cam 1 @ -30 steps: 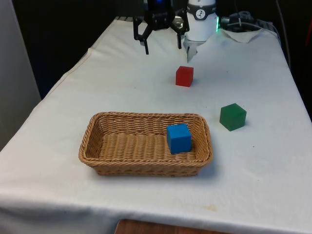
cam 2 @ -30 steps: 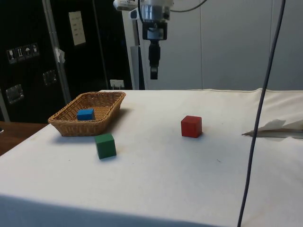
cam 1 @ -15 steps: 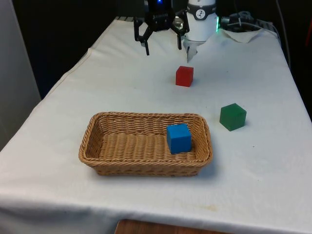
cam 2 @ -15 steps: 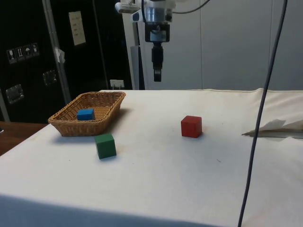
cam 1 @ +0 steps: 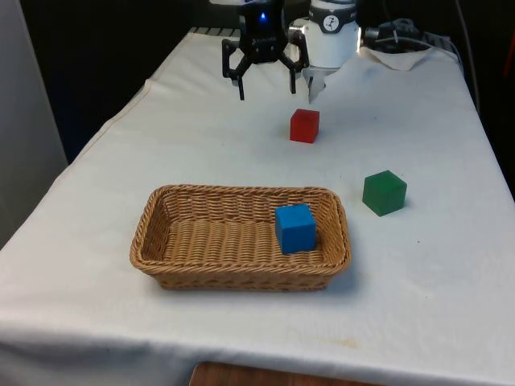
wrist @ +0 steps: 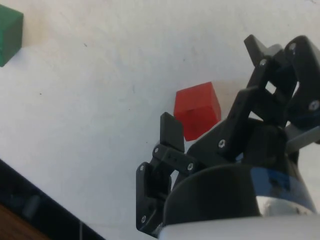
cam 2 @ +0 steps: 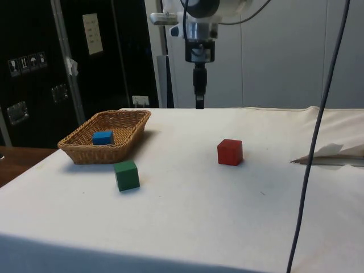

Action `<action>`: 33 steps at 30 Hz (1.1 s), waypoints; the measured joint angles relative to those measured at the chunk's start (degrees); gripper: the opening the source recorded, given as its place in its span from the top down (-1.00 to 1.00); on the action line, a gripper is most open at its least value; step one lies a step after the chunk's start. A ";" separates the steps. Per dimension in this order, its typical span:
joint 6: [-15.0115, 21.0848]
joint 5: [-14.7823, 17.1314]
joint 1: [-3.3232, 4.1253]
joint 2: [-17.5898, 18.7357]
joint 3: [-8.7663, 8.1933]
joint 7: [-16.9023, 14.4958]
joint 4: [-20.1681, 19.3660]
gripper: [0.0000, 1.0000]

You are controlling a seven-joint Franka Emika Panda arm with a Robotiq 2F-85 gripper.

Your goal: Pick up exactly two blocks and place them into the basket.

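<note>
A wicker basket (cam 1: pixel 173 245) (cam 2: pixel 126 126) stands near the table's front and holds a blue block (cam 1: pixel 294 227) (cam 2: pixel 103 137). A red block (cam 1: pixel 304 125) (cam 2: pixel 230 152) (wrist: pixel 197 109) rests on the cloth further back. On the front view's right lies a green block (cam 1: pixel 384 192) (cam 2: pixel 126 174) (wrist: pixel 9 32). My gripper (cam 1: pixel 266 87) (cam 2: pixel 199 101) hangs open and empty above the table, a little in front of the red block and to its left in the front view. The wrist view has the red block just beyond one finger (wrist: pixel 172 131).
Crumpled white paper or cloth (cam 1: pixel 402 50) (cam 2: pixel 330 154) lies at the far end of the table near the arm's base. A black cable (cam 2: pixel 315 136) hangs down in the side view's foreground.
The open gripper has moved lower and toward the red block, shifting right in the side view. The blocks and the basket have stayed put.
</note>
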 measured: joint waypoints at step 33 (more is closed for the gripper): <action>4.81 0.57 -1.60 2.75 2.06 11.06 -3.09 -1.00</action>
